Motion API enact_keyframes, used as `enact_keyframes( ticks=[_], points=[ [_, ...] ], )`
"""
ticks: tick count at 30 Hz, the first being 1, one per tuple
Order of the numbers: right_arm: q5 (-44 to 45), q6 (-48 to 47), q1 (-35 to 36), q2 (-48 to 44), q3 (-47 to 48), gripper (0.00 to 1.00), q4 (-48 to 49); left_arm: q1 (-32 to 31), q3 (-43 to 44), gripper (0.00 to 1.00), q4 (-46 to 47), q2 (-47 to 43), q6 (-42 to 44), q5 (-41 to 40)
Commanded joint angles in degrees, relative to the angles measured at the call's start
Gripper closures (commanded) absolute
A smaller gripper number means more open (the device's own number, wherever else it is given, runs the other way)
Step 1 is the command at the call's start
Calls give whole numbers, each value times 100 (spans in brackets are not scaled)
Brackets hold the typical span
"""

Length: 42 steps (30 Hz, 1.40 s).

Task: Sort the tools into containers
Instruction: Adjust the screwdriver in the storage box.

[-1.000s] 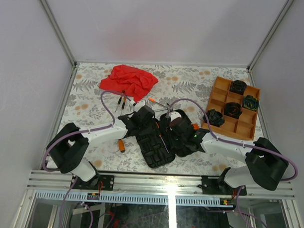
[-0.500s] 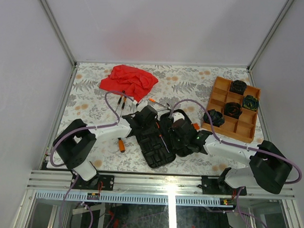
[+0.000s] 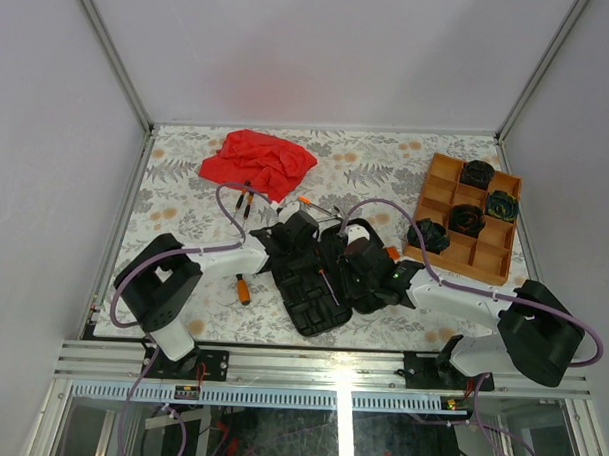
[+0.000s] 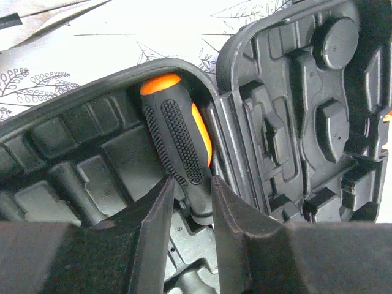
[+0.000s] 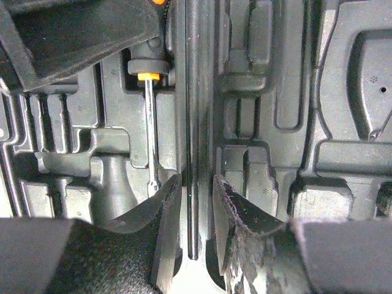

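Note:
The black tool case (image 3: pixel 307 298) lies open at the table's middle. My left gripper (image 3: pixel 298 231) (image 4: pixel 192 184) is shut on the black-and-orange handle of a screwdriver (image 4: pixel 177 135) lying in a slot of the case's left half. Its steel shaft (image 5: pixel 149 135) (image 3: pixel 326 282) shows in the right wrist view. My right gripper (image 3: pixel 361 258) (image 5: pixel 196 184) straddles the case's middle hinge ridge (image 5: pixel 193 92), with a finger on each side. The orange tray (image 3: pixel 484 256) at the right holds several dark coils, one greenish (image 3: pixel 502 205).
A red cloth (image 3: pixel 259 161) lies at the back left. Orange-handled tools (image 3: pixel 245 201) lie just in front of it, and another (image 3: pixel 315 203) lies behind the case. A small orange piece (image 3: pixel 243 289) lies left of the case. Walls close in on three sides.
My left arm has swung to the right and its gripper has shifted slightly right over the case. The right gripper has stayed on the case.

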Motion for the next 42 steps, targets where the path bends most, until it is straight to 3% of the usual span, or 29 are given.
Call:
enact_keyframes(
  ticks=[1,8,42],
  points=[
    [-150,53,45,-34,11,67,263,-52,214,74,191,182,-6,40],
    [-180,-25,42,-300,-1,68,309,-48,207,90,143,267,-22,6],
    [-1186,373,48,68,33,76,188,-53,238,92,-194,566,-111,-118]
  ],
)
